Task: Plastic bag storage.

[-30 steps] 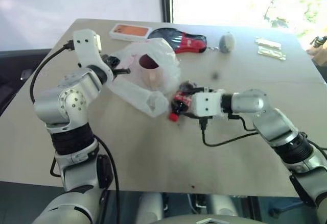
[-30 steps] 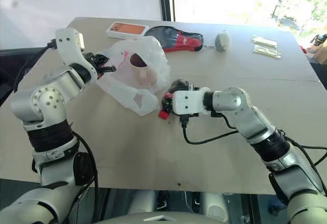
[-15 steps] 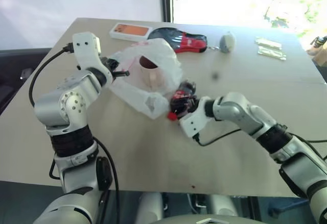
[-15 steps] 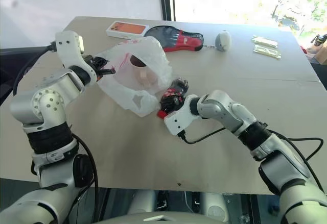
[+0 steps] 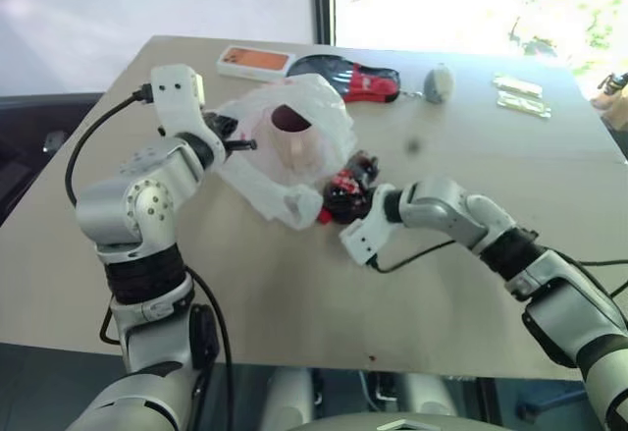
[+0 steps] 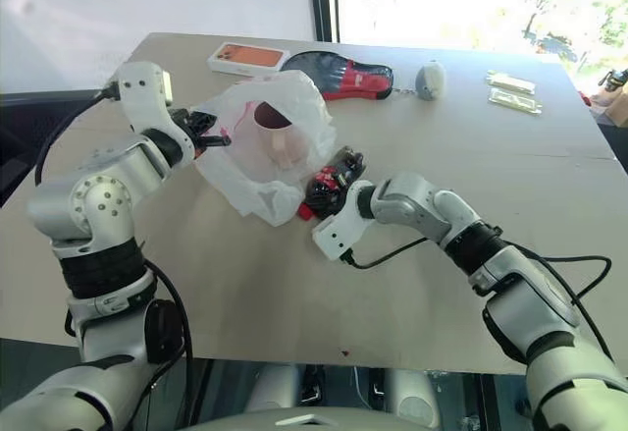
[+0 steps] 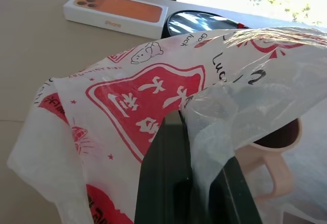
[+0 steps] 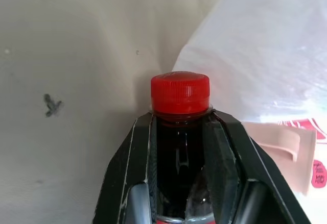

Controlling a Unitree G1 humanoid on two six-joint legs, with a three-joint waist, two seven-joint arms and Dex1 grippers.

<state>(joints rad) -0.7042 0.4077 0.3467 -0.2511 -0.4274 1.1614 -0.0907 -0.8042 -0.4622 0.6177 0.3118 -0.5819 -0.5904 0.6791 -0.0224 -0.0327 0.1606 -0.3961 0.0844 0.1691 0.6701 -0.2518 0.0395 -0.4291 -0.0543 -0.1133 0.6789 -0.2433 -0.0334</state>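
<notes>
The right gripper (image 8: 180,132) has its fingers clamped on one small cola bottle (image 8: 180,127), red cap leading, just beside the plastic bag (image 5: 294,146) at its 5 o'clock edge on the table (image 5: 294,303). The left gripper (image 7: 186,147) has its fingers together on the bag's printed rim at the 9 o'clock side, holding the mouth up. One pink mug (image 5: 290,141) sits inside the bag.

Risk: the bottle appears aimed at the bag's lower wall rather than its opening; pushing on could crumple the film or drag the bag. Risk: the thin rim may slip from the left fingers, collapsing the mouth.

Count, near to far: one bottle, one bag, one mug. At the table's far edge: one phone box (image 5: 255,61) at 11 o'clock, one red-and-black pouch (image 5: 358,78) at 12 o'clock, one grey mouse (image 5: 438,81) and two small packets (image 5: 520,95) toward 1 o'clock.
</notes>
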